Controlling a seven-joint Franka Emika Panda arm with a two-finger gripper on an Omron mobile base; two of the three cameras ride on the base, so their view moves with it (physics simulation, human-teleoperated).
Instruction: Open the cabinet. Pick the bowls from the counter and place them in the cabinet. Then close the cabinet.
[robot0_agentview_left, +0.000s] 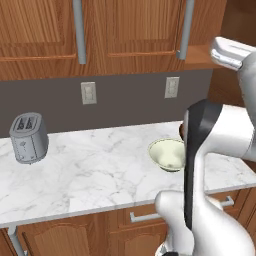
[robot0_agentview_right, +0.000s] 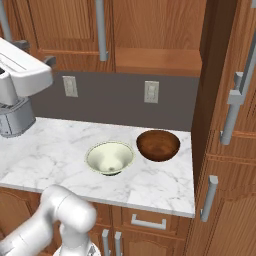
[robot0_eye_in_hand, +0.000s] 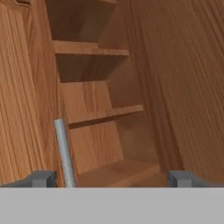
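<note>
Up at the wall cabinet (robot0_agentview_right: 160, 50), my end effector (robot0_eye_in_hand: 111, 178) sits with its fingers spread wide and nothing between them, looking into the opened interior, where bare wooden shelves (robot0_eye_in_hand: 100, 116) step upward. A grey bar handle (robot0_eye_in_hand: 64, 151) runs just beside my left fingertip, and I cannot tell whether the two touch. In the right base view the right-hand door (robot0_agentview_right: 212, 85) stands swung out edge-on, and the shelf behind it holds nothing, so I judge the opening step done or nearly so; the left door (robot0_agentview_left: 135, 30) looks shut. Both bowls are on the bench (robot0_agentview_right: 60, 145): the cream bowl (robot0_agentview_right: 110, 157) and the dark wooden bowl (robot0_agentview_right: 158, 145) stand close together near the bench's right end, apart from each other, below the open compartment. Left to do, as I read it: lift each bowl onto a shelf, then shut the cabinet. A toaster (robot0_agentview_left: 29, 137) stands well apart at the far left, and two wall outlets (robot0_agentview_left: 88, 92) sit on the grey backsplash. The swung-out door is what I must steer around when carrying the bowls up.
</note>
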